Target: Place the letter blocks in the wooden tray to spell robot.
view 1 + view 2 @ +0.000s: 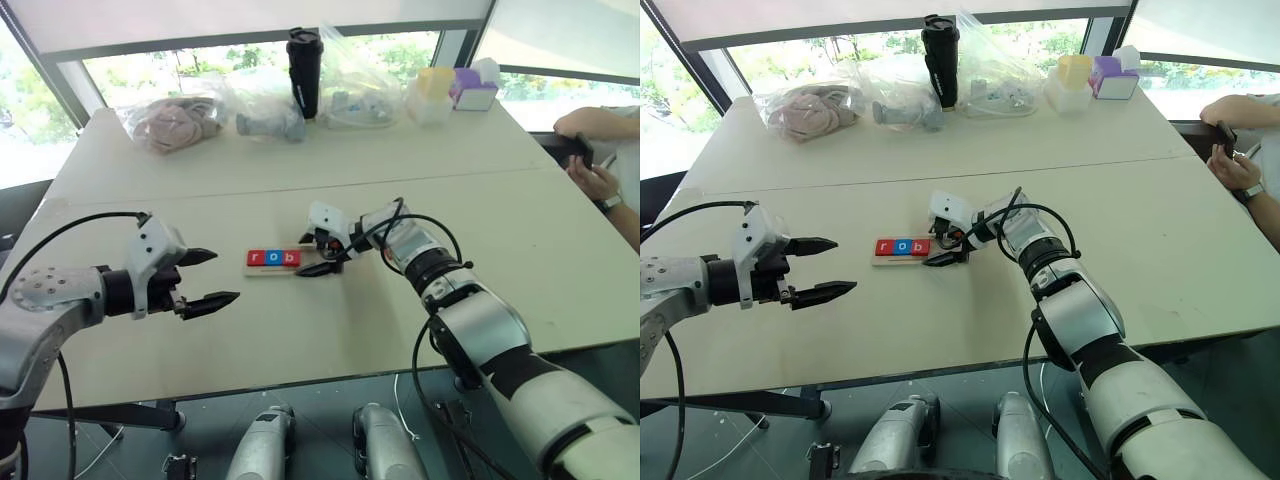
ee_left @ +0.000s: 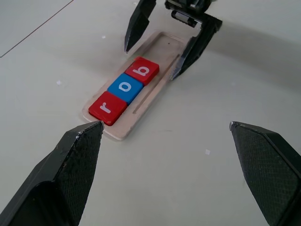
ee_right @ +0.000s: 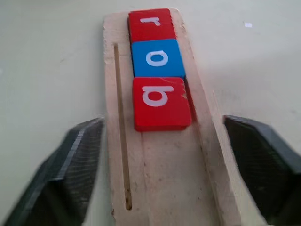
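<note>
The wide pale tabletop (image 1: 300, 340) fills the middle of the left eye view, and along its far edge at the upper centre a row of clear plastic bags (image 1: 262, 105) and a tall black tumbler (image 1: 304, 70) is lined up. A person's hand (image 1: 596, 182) is seen at the right edge. At the centre of the frame the long narrow pale wooden tray (image 2: 162, 43) is laid flat, and three small flat square letter blocks are seated in its left part, touching one another: a red "r" (image 2: 107, 108), a blue "o" (image 2: 125, 87) and a red "b" (image 2: 142, 70). The right part of the tray is bare, so two blocks are judged to be outstanding; they are not made out anywhere on the table.

The right gripper (image 1: 322, 254) is placed at the tray's bare end with its black fingers spread wide on either side of the wood, and nothing is held between them. The left gripper (image 1: 209, 278) is held at the lower left of the frame, well apart from the tray, equally wide open and empty.

Risk is judged highest at the tray itself: since it is straddled by the right fingers, it could be dragged or tipped if the arm is drawn away sideways, and the "b" nearest the fingers could be knocked out of line. A later block pushed in carelessly could also shove the seated three askew
</note>
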Action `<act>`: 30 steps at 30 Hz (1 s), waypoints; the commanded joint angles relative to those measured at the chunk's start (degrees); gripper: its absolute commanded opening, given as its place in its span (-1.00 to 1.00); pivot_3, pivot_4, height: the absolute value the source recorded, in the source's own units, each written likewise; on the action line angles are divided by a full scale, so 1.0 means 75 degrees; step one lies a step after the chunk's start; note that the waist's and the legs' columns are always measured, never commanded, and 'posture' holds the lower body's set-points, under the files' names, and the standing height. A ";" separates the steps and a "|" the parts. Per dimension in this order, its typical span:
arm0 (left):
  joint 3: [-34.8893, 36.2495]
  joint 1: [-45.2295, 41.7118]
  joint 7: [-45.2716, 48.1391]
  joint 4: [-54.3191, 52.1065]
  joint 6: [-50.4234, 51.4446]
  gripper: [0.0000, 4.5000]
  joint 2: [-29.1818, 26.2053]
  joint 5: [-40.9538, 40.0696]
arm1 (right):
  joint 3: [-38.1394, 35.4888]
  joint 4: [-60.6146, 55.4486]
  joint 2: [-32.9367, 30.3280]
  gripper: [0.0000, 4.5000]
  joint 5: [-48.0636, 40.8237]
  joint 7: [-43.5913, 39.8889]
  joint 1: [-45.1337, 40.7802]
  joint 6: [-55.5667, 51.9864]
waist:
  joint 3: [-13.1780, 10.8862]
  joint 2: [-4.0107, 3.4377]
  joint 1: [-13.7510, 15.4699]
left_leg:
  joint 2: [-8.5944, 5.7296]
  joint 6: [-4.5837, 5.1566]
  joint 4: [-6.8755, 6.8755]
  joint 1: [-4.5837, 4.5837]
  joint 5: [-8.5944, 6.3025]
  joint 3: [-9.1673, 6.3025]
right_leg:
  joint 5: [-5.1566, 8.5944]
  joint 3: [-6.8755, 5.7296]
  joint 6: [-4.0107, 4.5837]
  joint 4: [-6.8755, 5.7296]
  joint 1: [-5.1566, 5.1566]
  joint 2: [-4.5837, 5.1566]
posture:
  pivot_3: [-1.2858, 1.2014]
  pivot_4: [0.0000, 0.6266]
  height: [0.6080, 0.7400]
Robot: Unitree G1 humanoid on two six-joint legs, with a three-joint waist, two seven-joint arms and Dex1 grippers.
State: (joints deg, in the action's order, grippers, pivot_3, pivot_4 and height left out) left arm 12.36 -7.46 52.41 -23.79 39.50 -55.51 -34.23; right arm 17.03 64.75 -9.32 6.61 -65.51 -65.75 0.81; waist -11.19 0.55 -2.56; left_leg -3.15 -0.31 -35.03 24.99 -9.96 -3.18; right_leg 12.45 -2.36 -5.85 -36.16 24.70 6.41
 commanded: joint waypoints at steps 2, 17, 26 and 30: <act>0.0066 -0.0049 -0.0036 -0.0137 -0.0102 1.00 0.0015 0.0063 | -0.0301 -0.0196 -0.0040 0.98 -0.0091 0.0213 -0.0348 0.0125 | 0.0000 0.0000 0.0001 | 0.0000 -0.0001 0.0000 0.0000 0.0001 0.0000 | 0.0000 0.0000 0.0000 0.0000 0.0000 0.0000 | 0.03 -0.52 1.00; -0.0059 -0.0154 0.0019 -0.0038 -0.0167 1.00 0.0074 0.0165 | -0.0410 -0.1347 -0.0046 0.98 -0.0194 0.0091 0.0170 -0.0116 | 0.0000 0.0000 0.0006 | 0.0002 -0.0001 -0.0001 0.0000 0.0001 0.0000 | 0.0000 0.0000 0.0000 0.0000 -0.0001 0.0000 | 0.03 -0.52 1.00; -0.0060 -0.0132 -0.0014 -0.0041 -0.0174 1.00 0.0106 0.0214 | -0.0274 -0.0917 0.0128 0.98 0.0040 0.0471 0.0163 0.0034 | 0.0000 0.0000 0.0009 | 0.0002 -0.0001 -0.0001 0.0000 0.0001 0.0000 | 0.0000 0.0000 -0.0001 -0.0001 -0.0001 0.0000 | 0.03 -0.52 1.00; -0.0097 -0.0062 -0.0048 -0.0022 -0.0223 1.00 0.0091 0.0345 | -0.0252 -0.0578 0.0155 0.98 0.0151 0.0738 0.0035 0.0136 | 0.0000 0.0000 0.0005 | 0.0002 -0.0001 -0.0001 0.0000 0.0001 0.0000 | 0.0000 0.0001 0.0000 -0.0001 -0.0002 0.0000 | 0.03 -0.52 1.00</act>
State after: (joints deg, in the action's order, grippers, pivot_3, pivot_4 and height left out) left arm 11.34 -7.65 52.25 -23.49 38.99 -54.79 -32.31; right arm 15.35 60.26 -8.56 7.63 -60.90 -63.60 0.64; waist -11.19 0.55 -2.52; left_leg -3.14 -0.32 -35.04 24.98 -9.95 -3.19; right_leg 12.45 -2.36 -5.85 -36.17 24.69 6.41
